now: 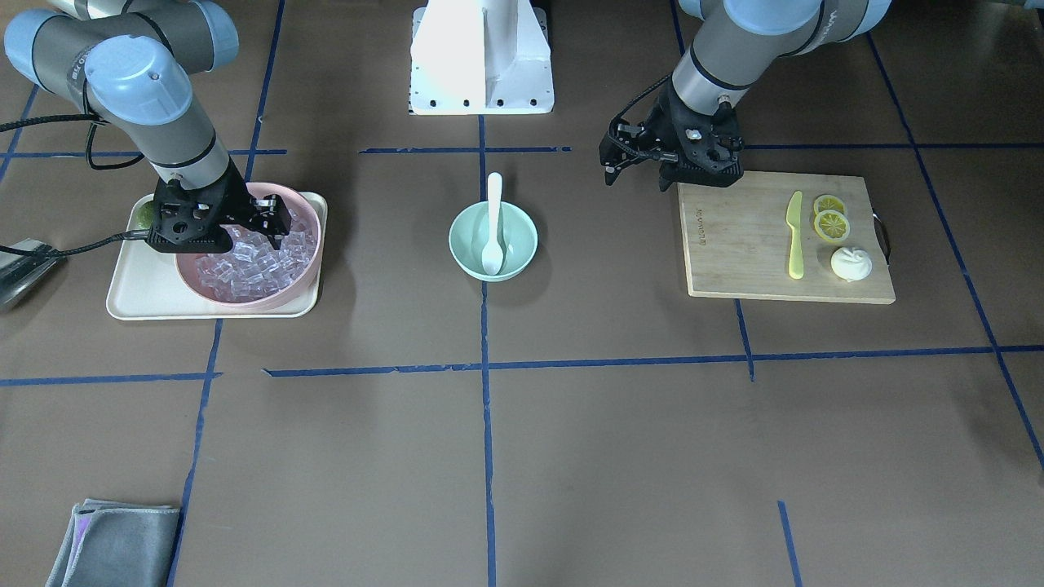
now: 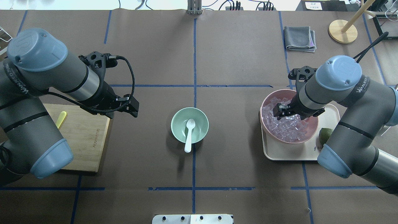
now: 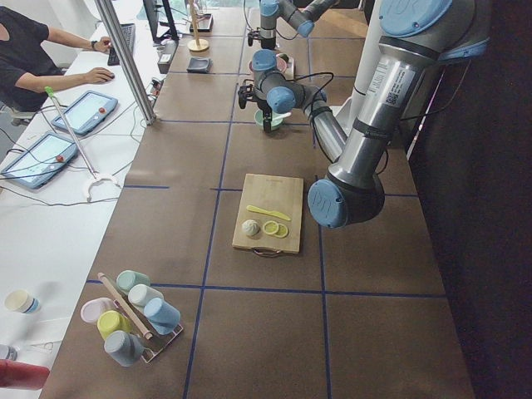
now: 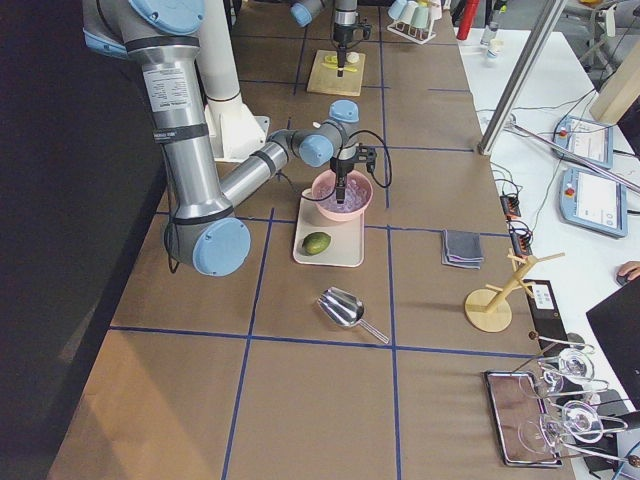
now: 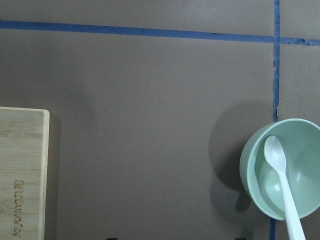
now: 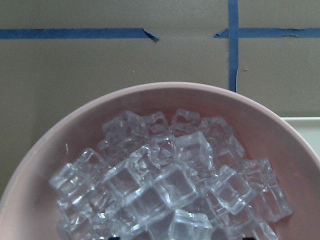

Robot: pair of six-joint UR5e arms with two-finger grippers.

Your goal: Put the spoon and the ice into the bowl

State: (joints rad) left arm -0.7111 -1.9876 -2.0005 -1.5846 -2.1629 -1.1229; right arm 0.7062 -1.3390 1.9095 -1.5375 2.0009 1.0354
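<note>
The white spoon [image 1: 494, 224] lies in the mint-green bowl [image 1: 466, 244] at the table's middle, scoop inside and handle over the rim; both also show in the overhead view, spoon [image 2: 189, 130] in bowl [image 2: 177, 119], and in the left wrist view [image 5: 283, 182]. Clear ice cubes [image 6: 170, 185] fill a large pink bowl [image 2: 270, 97]. My right gripper [image 2: 292, 115] is open, its fingers low over the ice pile [image 1: 261, 265]. My left gripper [image 1: 634, 181] is open and empty, hovering between the cutting board and the green bowl.
The pink bowl stands on a cream tray [image 2: 298, 155] with a lime [image 2: 325, 135]. A wooden cutting board [image 1: 750, 261] holds a yellow-green knife [image 1: 794, 236], lemon slices [image 1: 831, 222] and a white lump [image 1: 851, 262]. A grey cloth [image 2: 299, 38] and a wooden stand [image 2: 343, 35] sit at the far edge.
</note>
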